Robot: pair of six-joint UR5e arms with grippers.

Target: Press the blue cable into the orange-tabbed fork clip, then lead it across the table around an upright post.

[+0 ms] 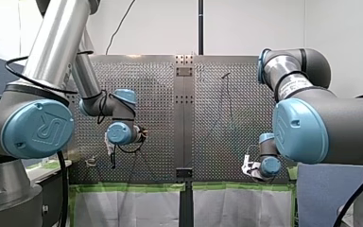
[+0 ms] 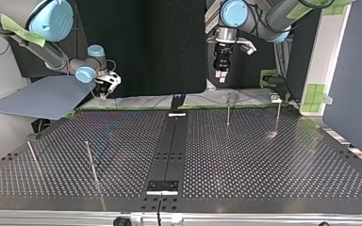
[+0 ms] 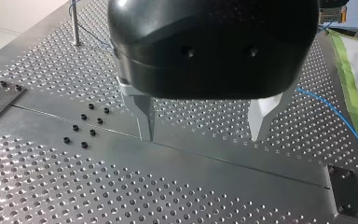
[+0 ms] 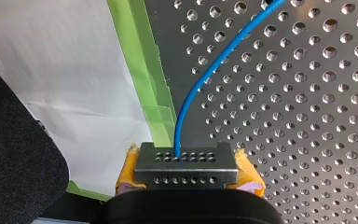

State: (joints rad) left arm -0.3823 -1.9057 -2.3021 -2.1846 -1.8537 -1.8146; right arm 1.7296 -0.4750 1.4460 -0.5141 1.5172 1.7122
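Where the right gripper [image 4: 186,164] presses its yellow pads [image 4: 249,173] together, the blue cable [image 4: 177,135] is pinched between them and runs ahead over the perforated table [image 4: 307,116], beside green tape [image 4: 140,56]. The left gripper [image 3: 204,127] hovers above the table, with its metal fingers [image 3: 144,116] wide apart and holding nothing.

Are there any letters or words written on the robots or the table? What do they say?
"UR": raised on the big blue joint cap of my left arm, in the front view.
White label on my right arm: there is printing on it, but it is too small and blurred to read.
Perforated table: no writing shows on it.
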